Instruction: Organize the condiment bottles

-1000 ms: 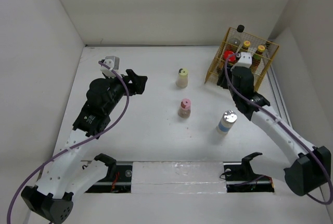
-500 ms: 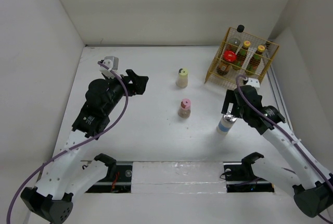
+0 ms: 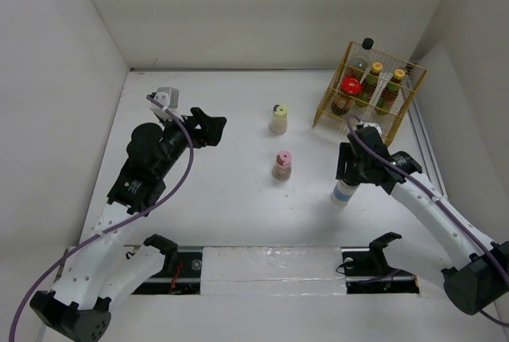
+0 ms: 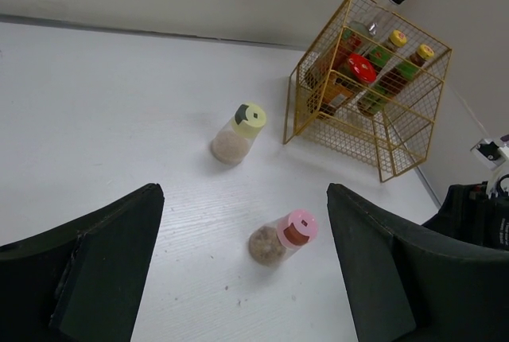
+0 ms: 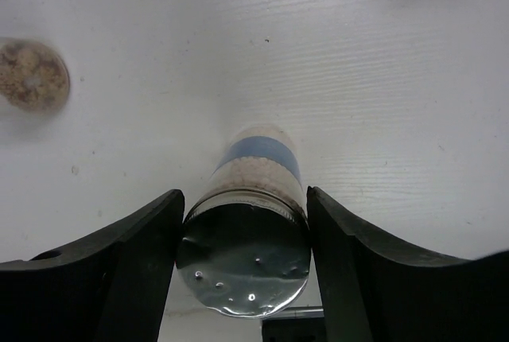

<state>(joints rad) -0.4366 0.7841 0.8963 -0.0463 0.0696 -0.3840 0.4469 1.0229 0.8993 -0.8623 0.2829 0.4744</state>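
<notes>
While the silver-lidded bottle [image 5: 253,191] stands upright on the bench [image 3: 238,207], well in front of the yellow wire basket [image 3: 402,107], its lid is clamped from both sides by the jaws of the right gripper [image 3: 348,170]. Over at the left gripper [image 3: 210,127], the jaws are held wide apart, with nothing gripped.

The bench [image 3: 238,111] is seen from above and behind. The left wrist view is aimed rightward, sharing the yellow basket [image 4: 342,127]; the right one is held close over the silver-lidded bottle [image 5: 246,254].
</notes>
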